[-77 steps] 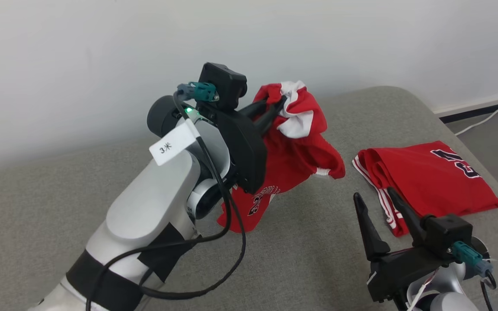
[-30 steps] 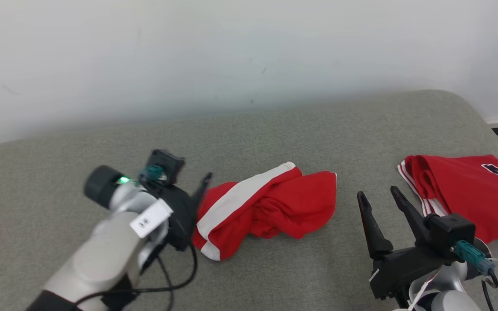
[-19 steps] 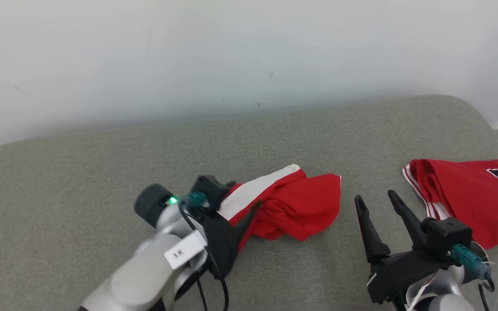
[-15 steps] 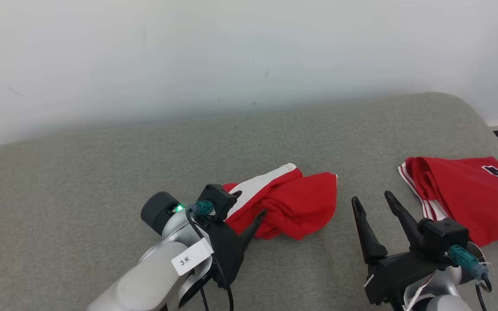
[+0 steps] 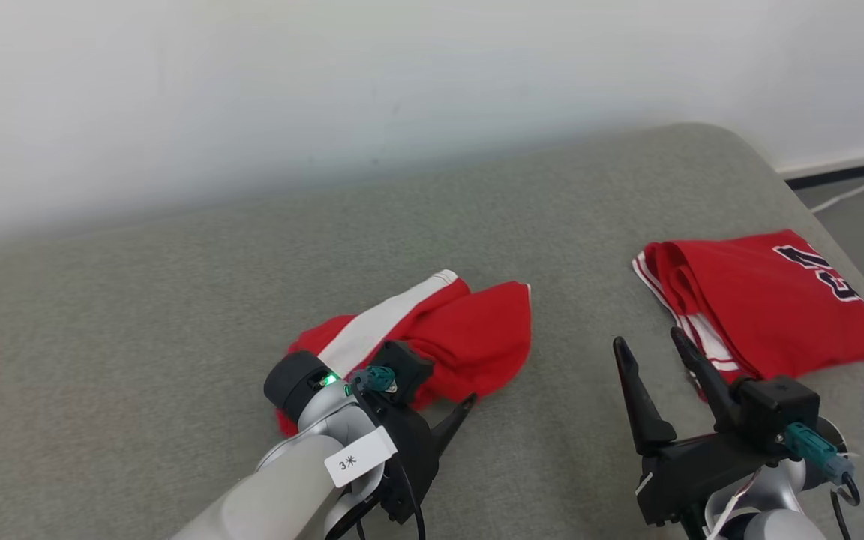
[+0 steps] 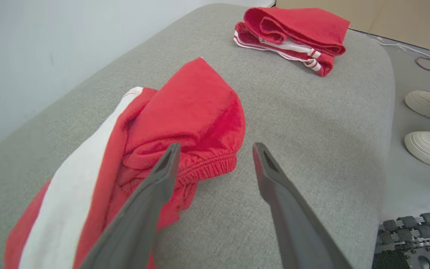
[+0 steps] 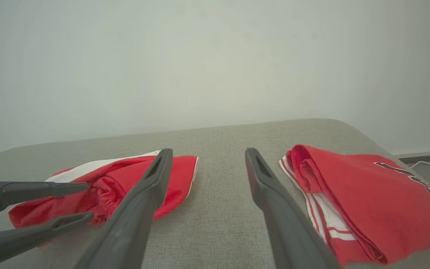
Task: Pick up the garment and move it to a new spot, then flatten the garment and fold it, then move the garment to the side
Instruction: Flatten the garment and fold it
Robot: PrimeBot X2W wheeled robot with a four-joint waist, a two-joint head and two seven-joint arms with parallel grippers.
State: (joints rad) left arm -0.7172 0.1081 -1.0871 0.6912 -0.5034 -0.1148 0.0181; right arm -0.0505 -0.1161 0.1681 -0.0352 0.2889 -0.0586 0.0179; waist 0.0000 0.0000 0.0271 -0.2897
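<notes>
Where left arm [image 5: 289, 487] crossed head view, it hid near edge of crumpled red garment [image 5: 477, 337], which lay mid-way along grey cushion [image 5: 177, 300], white stripe up. Jaws of left gripper [image 6: 217, 149] stood spread wide, holding nothing; one finger overlapped elastic hem in wrist view, contact impossible to judge. Likewise right gripper [image 5: 648, 337] spread and empty, hovering before gap between garment and folded red jersey [image 5: 762, 300]. Jersey's dark lettering cut short by fold, unreadable. White shoes [image 6: 426, 147] on floor, cropped at frame edge.
</notes>
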